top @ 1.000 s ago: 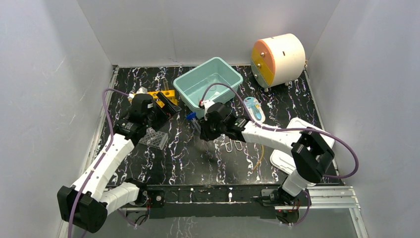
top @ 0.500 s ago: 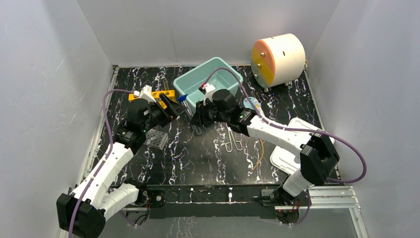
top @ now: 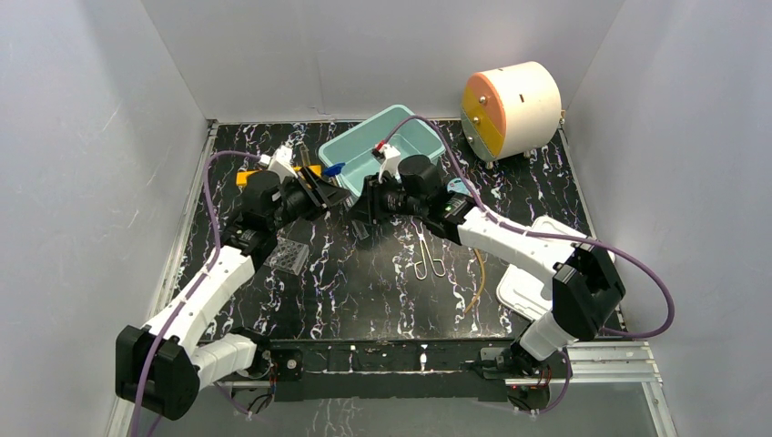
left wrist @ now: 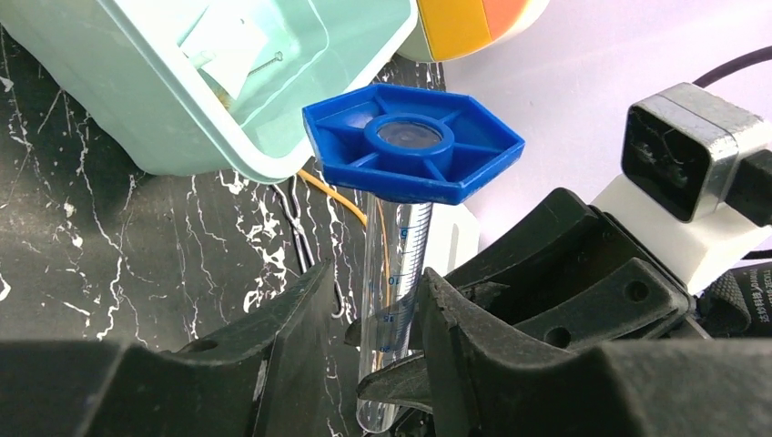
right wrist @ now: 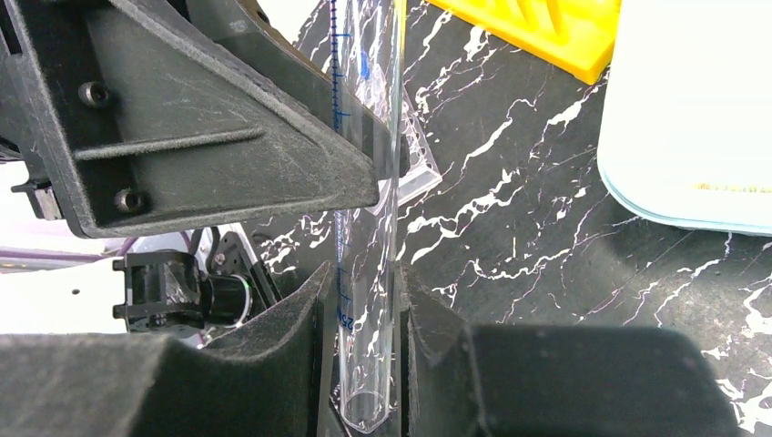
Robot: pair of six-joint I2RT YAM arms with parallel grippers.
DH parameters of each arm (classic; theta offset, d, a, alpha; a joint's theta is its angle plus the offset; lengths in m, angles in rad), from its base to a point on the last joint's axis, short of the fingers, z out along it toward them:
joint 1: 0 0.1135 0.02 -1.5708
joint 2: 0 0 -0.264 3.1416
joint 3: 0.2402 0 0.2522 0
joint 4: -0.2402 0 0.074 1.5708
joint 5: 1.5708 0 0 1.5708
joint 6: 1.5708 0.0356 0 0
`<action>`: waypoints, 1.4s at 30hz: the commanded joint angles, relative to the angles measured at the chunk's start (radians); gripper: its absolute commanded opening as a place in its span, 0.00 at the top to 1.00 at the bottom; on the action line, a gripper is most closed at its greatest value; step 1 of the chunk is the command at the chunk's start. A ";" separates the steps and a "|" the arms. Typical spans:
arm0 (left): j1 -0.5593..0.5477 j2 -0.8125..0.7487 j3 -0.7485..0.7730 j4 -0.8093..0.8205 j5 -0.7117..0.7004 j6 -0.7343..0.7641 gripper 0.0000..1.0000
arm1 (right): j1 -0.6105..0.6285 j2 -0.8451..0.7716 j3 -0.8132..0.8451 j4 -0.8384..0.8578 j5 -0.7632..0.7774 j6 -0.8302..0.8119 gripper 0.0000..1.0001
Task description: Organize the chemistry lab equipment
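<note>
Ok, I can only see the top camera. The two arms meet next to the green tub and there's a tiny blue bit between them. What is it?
Observer: It's the blue foot of a clear measuring cylinder, held upside down. The left wrist camera shows printed marks down the tube's side.
Operator: Who's holding it?
Observer: The right pincer is. Its wrist camera shows both fingers squeezing the tube near its open end.
Operator: And the other arm?
Observer: The left pincer has a finger on each side of the tube, just under the foot. There's a gap on one side, so it isn't squeezing yet.
</note>
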 commanded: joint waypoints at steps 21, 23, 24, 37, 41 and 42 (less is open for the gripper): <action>0.001 0.155 0.147 0.141 0.122 0.057 0.93 | -0.111 0.042 0.120 0.111 -0.112 0.042 0.62; 0.002 0.178 0.174 0.129 0.104 0.087 1.00 | -0.124 0.037 0.127 0.088 -0.101 0.032 0.55; 0.001 0.197 0.198 0.105 0.100 0.108 1.00 | -0.132 0.034 0.128 0.075 -0.091 0.029 0.50; 0.001 0.647 0.792 -0.358 0.071 0.605 1.00 | -0.311 -0.133 0.107 -0.111 0.039 -0.120 0.24; -0.002 0.774 0.912 -0.432 0.110 0.690 0.97 | -0.347 -0.174 0.069 -0.152 0.068 -0.142 0.24; -0.001 0.795 0.927 -0.439 0.113 0.706 0.97 | -0.352 -0.181 0.060 -0.155 0.068 -0.139 0.24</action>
